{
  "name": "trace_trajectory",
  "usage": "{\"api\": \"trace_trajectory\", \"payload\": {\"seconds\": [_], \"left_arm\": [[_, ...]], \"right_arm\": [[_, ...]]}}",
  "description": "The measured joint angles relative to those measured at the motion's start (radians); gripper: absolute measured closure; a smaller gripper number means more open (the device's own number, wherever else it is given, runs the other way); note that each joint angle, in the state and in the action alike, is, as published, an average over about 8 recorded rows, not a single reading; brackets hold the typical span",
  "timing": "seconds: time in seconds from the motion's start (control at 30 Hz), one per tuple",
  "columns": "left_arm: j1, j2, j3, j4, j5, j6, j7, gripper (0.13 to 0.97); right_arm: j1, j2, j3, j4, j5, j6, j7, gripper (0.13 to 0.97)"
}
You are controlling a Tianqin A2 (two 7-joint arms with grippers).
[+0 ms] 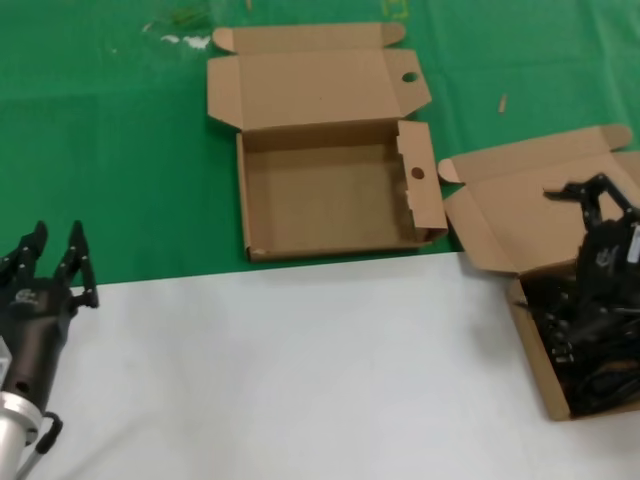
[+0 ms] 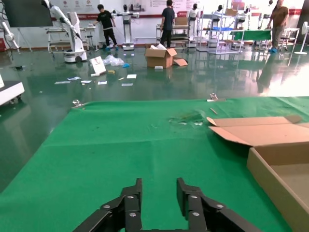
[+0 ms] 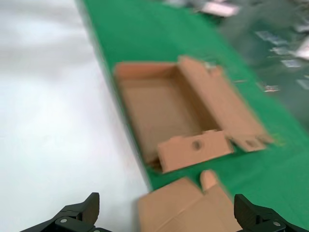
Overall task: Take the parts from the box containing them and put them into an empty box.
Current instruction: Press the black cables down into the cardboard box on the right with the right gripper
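Observation:
The empty box [image 1: 320, 200] lies open in the middle of the head view, on green cloth, with a round hole in a lid flap and one in a side flap. The box containing the parts [image 1: 505, 205] sits at the right edge, its lid folded back. Black cables [image 1: 590, 350] fill it. My right gripper [image 1: 598, 205] hovers open over that box, nothing between its fingers. In the right wrist view this gripper [image 3: 168, 209] spreads wide above the plain lid [image 3: 188, 215], with the empty box [image 3: 164, 111] beyond. My left gripper [image 1: 55, 265] is closing at the lower left.
White tabletop [image 1: 300, 380] covers the near half and green cloth [image 1: 100, 150] the far half. The left wrist view shows the left gripper [image 2: 159, 193] over green cloth, the empty box's wall [image 2: 275, 179] to one side, and a workshop floor with people far behind.

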Motion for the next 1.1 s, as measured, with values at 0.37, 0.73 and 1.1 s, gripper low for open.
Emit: {"api": "trace_trajectory", "payload": {"seconds": [0.37,0.73,1.1], "left_arm": [[0.0,0.0,0.0,0.0,0.0,0.0,0.0,0.878],[0.0,0.0,0.0,0.0,0.0,0.0,0.0,0.949],[0.0,0.0,0.0,0.0,0.0,0.0,0.0,0.957]], "right_arm": [[0.331,0.071,-0.179,-0.163,-0.17,-0.389,-0.083,0.129],[0.537,0.014,-0.284,-0.303,-0.311,-0.56,-0.103,0.152],[0.595,-0.036,-0.314,-0.395,-0.354,-0.586,-0.103,0.258]]}}
